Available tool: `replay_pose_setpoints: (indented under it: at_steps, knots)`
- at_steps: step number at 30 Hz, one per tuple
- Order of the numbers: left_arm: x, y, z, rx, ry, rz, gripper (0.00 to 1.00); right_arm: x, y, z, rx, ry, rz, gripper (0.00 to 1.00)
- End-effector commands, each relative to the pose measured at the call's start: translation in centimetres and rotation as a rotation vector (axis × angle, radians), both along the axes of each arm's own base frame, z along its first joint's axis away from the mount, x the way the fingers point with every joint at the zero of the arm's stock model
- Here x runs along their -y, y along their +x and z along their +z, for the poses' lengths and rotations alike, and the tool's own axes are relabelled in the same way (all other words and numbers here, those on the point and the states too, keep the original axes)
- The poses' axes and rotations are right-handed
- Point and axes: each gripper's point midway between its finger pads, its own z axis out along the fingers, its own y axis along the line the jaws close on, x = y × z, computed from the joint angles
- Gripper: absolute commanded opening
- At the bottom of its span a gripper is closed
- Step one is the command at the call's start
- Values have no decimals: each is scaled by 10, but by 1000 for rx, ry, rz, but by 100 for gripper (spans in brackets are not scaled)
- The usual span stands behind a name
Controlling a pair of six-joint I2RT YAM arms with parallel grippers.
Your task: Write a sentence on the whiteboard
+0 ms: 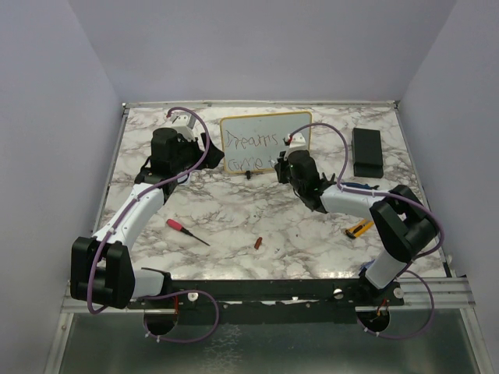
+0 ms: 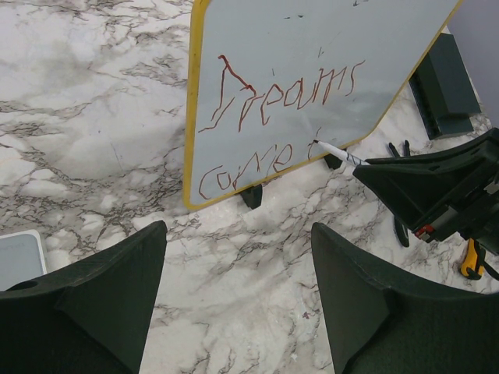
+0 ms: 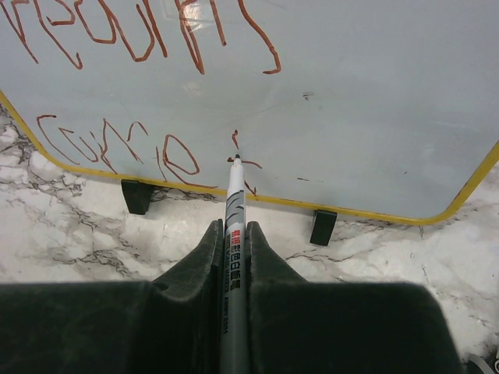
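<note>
The whiteboard point(image 1: 290, 127), yellow-framed on small black feet, stands upright at the back middle of the marble table. The sentence point(image 1: 251, 142) on it is in thin red marker: "Dreams" point(image 2: 300, 92) above "come" point(image 3: 117, 146), with a small started letter after that. My right gripper point(image 3: 234, 232) is shut on a white marker point(image 3: 235, 204). The marker tip touches the whiteboard point(image 3: 374, 93) at that started letter, near the lower edge. My left gripper point(image 2: 238, 269) hangs open over bare table, left of the whiteboard point(image 2: 327, 35), holding nothing. The right gripper point(image 1: 290, 161) is right in front of the board.
A black box point(image 1: 367, 151) lies at the back right. A red-handled screwdriver point(image 1: 185, 231) and a small red cap point(image 1: 258, 244) lie on the near table. A yellow and black tool point(image 1: 359, 227) sits by the right arm. A grey pad point(image 2: 19, 259) is beside the left gripper.
</note>
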Motion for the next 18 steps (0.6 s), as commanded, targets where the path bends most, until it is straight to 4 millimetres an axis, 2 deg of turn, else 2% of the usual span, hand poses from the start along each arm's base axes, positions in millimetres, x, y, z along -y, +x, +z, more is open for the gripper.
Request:
replay_pose_setpoints:
  at_steps: [1, 12, 18]
  knots:
    - [2, -2, 2, 11, 1, -7, 76, 3, 11, 18, 52, -1, -33, 1]
    - [3, -2, 2, 11, 0, -10, 76, 8, -8, -19, -41, -17, -17, 0]
    - [3, -2, 2, 10, -1, -10, 76, 11, -12, -28, -63, -22, -19, 1]
